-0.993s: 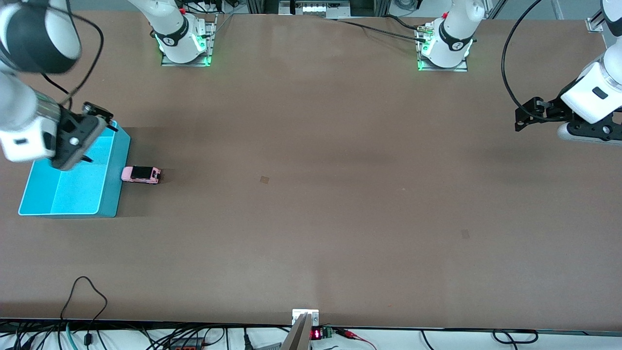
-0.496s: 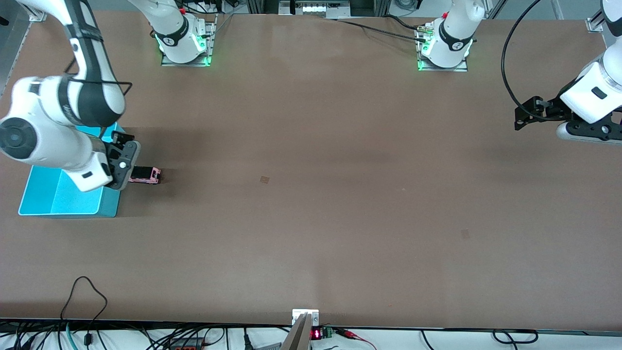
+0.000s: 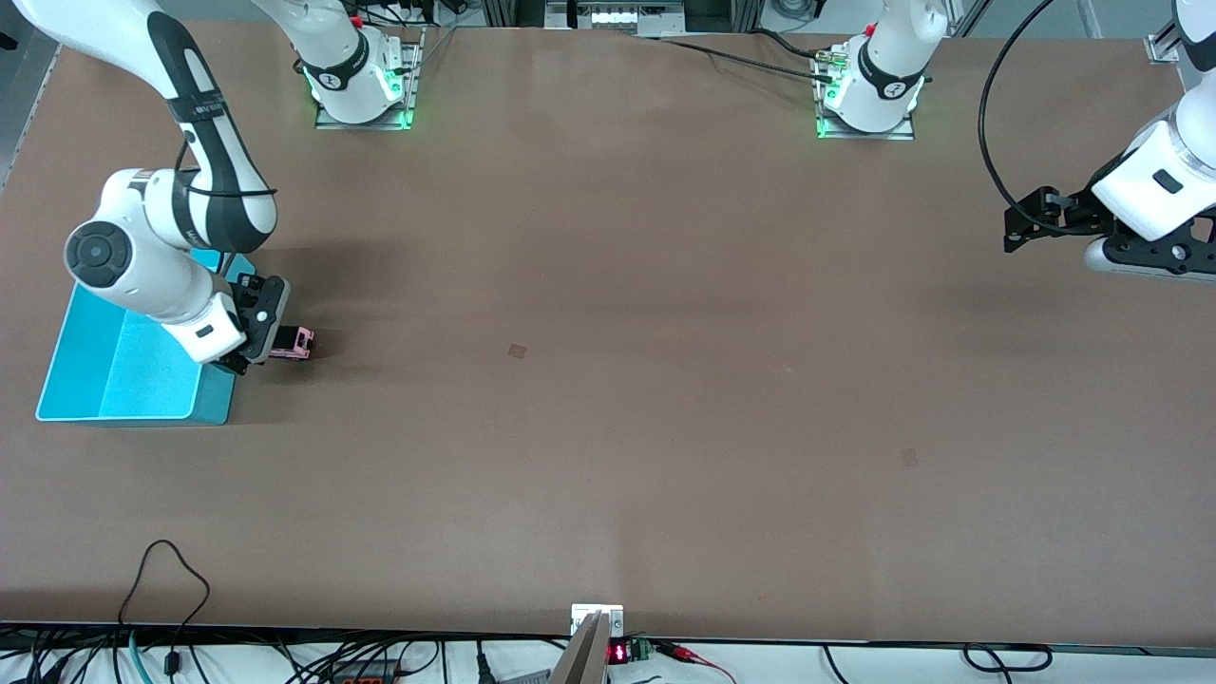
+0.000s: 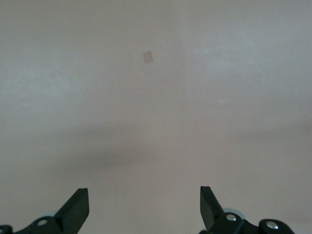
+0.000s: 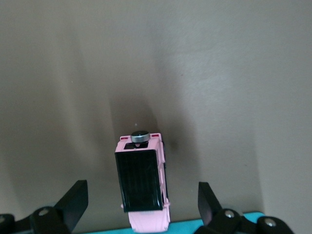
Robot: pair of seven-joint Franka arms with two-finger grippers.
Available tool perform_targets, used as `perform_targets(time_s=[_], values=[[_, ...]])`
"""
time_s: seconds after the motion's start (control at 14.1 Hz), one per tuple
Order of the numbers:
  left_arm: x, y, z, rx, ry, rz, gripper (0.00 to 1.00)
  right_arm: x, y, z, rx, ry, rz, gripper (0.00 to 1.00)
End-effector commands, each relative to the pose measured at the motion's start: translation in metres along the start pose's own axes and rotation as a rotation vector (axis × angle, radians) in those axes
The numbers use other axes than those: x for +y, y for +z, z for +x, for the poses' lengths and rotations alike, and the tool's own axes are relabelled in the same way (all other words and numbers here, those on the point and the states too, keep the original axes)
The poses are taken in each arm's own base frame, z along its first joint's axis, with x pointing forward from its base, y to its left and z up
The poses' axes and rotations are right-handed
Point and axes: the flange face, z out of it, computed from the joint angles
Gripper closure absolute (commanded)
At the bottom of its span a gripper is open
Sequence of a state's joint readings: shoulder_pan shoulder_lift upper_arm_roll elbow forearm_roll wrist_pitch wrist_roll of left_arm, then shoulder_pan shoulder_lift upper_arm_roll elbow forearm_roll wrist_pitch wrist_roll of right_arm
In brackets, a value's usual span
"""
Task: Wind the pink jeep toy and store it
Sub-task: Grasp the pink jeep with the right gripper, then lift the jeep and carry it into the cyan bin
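Pink jeep toy [image 3: 291,343] against turquoise bin [image 3: 133,372]

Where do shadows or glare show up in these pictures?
Front view: a dark shadow lies on the table around the pink jeep toy. Right wrist view: shadow fans out from the toy. Left wrist view: pale, washed-out light and one faint shadow band.

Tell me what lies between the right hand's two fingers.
The pink jeep toy sits on the table between the right hand's open fingers, with bare gaps on both sides; the right wrist view shows this.
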State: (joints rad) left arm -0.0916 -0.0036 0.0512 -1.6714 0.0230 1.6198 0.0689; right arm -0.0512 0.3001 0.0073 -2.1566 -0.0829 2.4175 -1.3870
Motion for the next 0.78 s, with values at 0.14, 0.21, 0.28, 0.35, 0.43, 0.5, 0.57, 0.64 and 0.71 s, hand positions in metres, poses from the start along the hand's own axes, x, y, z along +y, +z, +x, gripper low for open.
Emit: perform_targets(time_s=[0.14,0.21,0.28,0.35,0.43,0.5,0.57,0.64,0.71], values=[[0.004,-0.005,-0.007,-0.012,0.008,-0.014,0.0,-0.005,0.038,-0.026,0.012,-0.052,-0.042,0.0],[0.004,-0.005,-0.007,-0.011,0.008,-0.013,0.0,-0.006,0.043,-0.029,0.013,-0.047,-0.043,0.0],[0.005,-0.006,-0.006,-0.009,0.01,-0.013,0.0,-0.007,0.044,-0.03,0.014,-0.047,-0.049,0.0],[0.005,-0.006,-0.006,-0.008,0.01,-0.013,0.0,-0.007,0.045,-0.03,0.015,-0.046,-0.052,0.0],[0.005,-0.006,-0.006,-0.009,0.01,-0.013,0.0,-0.007,0.045,-0.03,0.015,-0.05,-0.052,0.07],[0.005,-0.006,-0.006,-0.009,0.011,-0.013,0.0,-0.007,0.045,-0.03,0.015,-0.052,-0.053,0.21],[0.005,-0.006,-0.006,-0.009,0.01,-0.013,0.0,-0.007,0.045,-0.03,0.015,-0.055,-0.053,0.35],[0.005,-0.006,-0.006,-0.009,0.01,-0.013,0.0,-0.007,0.045,-0.029,0.015,-0.065,-0.053,0.48],[0.005,-0.006,-0.006,-0.009,0.01,-0.013,0.0,-0.007,0.045,-0.029,0.015,-0.067,-0.053,0.59]])
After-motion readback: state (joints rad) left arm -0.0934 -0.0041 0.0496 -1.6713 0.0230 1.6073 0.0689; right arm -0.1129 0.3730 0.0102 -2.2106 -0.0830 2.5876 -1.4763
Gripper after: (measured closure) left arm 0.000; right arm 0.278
